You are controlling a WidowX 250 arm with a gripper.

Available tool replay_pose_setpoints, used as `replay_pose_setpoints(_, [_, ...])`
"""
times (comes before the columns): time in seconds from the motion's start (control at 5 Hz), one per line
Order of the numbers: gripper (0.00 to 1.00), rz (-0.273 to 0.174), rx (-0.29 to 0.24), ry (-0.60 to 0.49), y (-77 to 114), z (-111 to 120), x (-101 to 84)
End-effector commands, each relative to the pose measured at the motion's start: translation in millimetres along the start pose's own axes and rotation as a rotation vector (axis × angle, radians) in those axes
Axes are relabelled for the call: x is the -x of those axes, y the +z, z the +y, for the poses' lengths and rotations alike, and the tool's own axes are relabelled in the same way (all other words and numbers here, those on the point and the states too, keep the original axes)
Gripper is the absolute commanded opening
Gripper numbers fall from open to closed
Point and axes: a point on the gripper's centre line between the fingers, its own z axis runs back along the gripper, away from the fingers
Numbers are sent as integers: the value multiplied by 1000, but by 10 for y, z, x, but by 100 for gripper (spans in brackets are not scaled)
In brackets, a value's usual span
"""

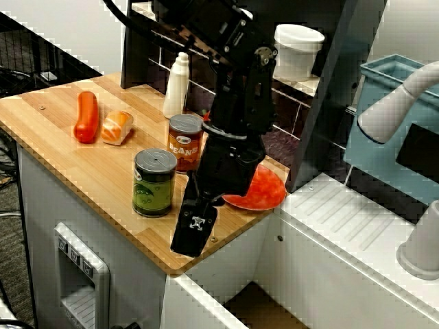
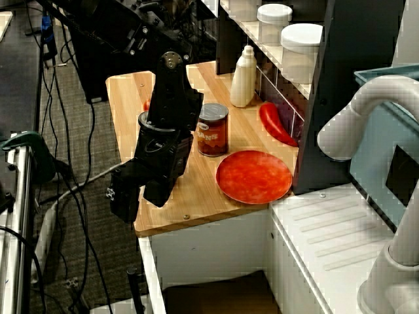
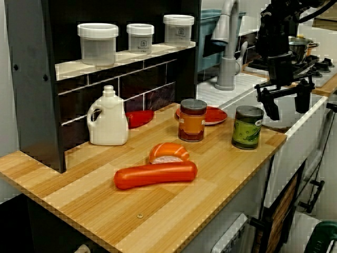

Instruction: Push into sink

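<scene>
A green-labelled can stands near the front corner of the wooden counter, with an orange beans can just behind it. My gripper hangs open and empty just to the right of the green can, apart from it, at the counter's corner nearest the sink. In the view along the counter its two black fingers spread wide beside the green can. The sink lies below that corner, its brownish bottom partly showing. The arm hides most of the green can in the view from the sink side.
A red plate lies at the counter's sink end. A sausage, a piece of salmon sushi and a white bottle sit farther left. A red pepper lies against the shelf unit. A faucet and blue-grey bin stand past the drainboard.
</scene>
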Motion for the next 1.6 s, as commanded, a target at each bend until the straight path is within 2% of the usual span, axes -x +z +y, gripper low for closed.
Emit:
replay_pose_setpoints(0.0, [100,0,0,0,0,0,0])
replay_pose_setpoints(0.2, [100,-24,55,-54,202,-11,120])
replay_pose_setpoints(0.4, [100,-26,84,-89,344,-81,262])
replay_pose_setpoints(0.6, [100,-25,79,-118,401,-151,393])
replay_pose_setpoints(0.8, [100,-54,57,-120,472,-182,629])
replay_pose_setpoints(1.0, [100,-120,-20,-102,498,-132,840])
replay_pose_setpoints(1.4, [100,-217,-160,-67,540,122,1184])
